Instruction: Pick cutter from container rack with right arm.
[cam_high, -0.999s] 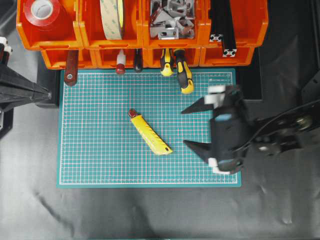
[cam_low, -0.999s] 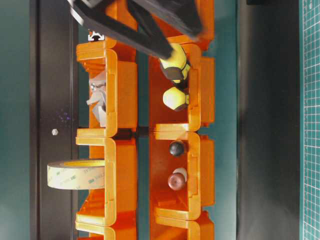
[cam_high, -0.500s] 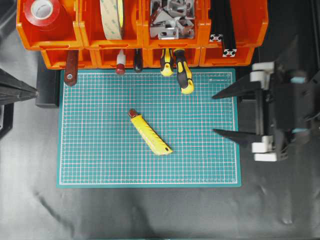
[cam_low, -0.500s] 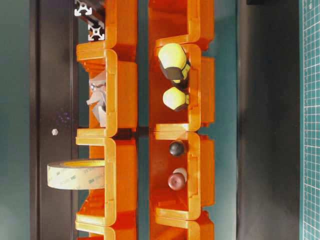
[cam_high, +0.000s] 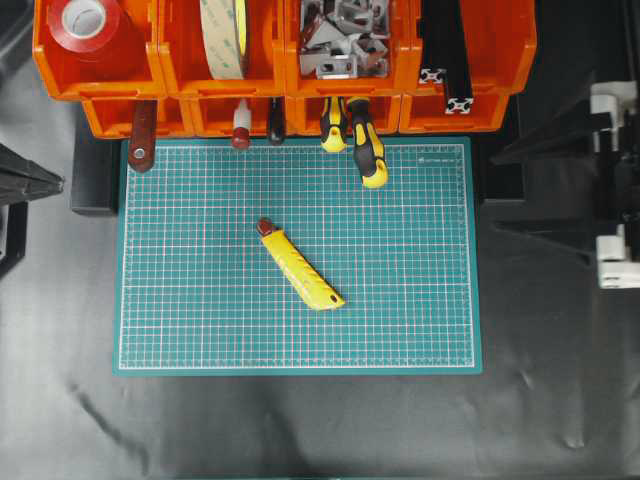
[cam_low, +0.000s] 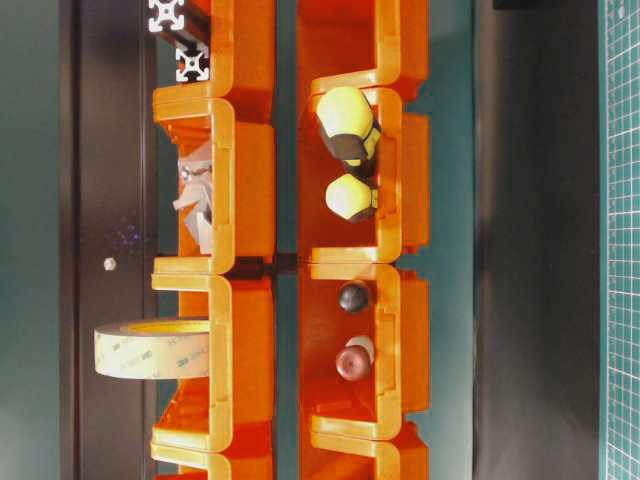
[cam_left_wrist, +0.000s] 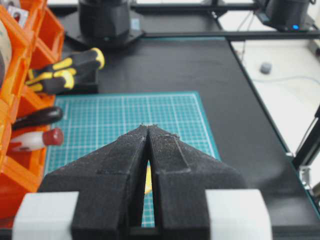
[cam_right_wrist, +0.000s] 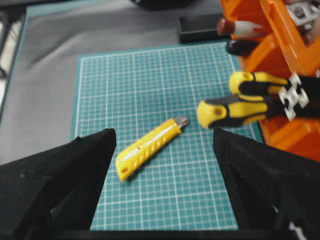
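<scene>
I see the cutter (cam_high: 301, 268) lying flat and diagonal near the middle of the green mat (cam_high: 200, 320), well apart from the container rack (cam_high: 180, 85) along the mat's far edge. My right pincer (cam_high: 560, 188) sits off the mat's right side with its jaws spread wide and nothing between them. My left pincer (cam_left_wrist: 148, 131) has its fingers pressed together, empty, at the left edge of the bench (cam_high: 300, 430)
</scene>
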